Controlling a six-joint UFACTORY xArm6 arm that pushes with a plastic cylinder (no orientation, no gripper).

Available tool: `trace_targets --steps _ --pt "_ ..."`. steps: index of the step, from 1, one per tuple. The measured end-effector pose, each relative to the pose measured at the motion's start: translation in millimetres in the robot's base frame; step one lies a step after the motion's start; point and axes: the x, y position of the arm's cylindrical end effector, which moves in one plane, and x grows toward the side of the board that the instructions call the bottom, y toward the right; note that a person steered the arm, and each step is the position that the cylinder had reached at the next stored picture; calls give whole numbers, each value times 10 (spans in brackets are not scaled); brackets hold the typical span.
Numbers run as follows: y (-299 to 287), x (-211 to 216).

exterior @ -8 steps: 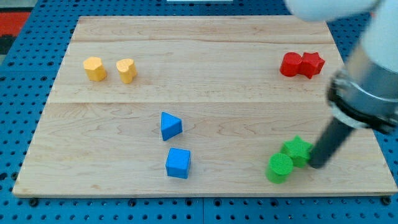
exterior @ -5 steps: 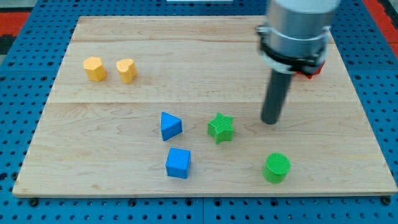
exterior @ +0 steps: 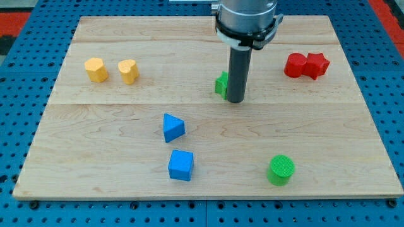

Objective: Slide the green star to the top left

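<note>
The green star [exterior: 221, 84] sits near the board's middle, a little above centre, mostly hidden behind my rod. My tip [exterior: 235, 100] rests on the board right against the star's right and lower side. The rod rises straight to the arm at the view's top. The top left corner of the wooden board [exterior: 88, 28] lies far to the star's left.
Two yellow blocks [exterior: 96, 69] [exterior: 128, 71] sit at the upper left. A blue triangular block [exterior: 172, 127] and a blue cube [exterior: 181, 165] lie below the star. A green cylinder [exterior: 281, 169] is at lower right. Two red blocks [exterior: 306, 65] touch at upper right.
The green star moved from beside the green cylinder at lower right to just below centre, then up to just above centre. My tip followed it up and left.
</note>
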Motion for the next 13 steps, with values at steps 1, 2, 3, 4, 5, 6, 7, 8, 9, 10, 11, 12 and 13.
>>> trace_targets --steps 1,2,3,4,5,6,7,8,9,10,11,12,13 --pt "-418 -503" --pt "-517 -782" --pt "-211 -791" --pt "-218 -998" --pt "-839 -1402" --pt "-1021 -1945" --pt "-1469 -1885" --pt "-1736 -1660" --pt "-1233 -1548" --pt "-1915 -1629" --pt "-2203 -1629" --pt "-2129 -1621" --pt "-2116 -1577"
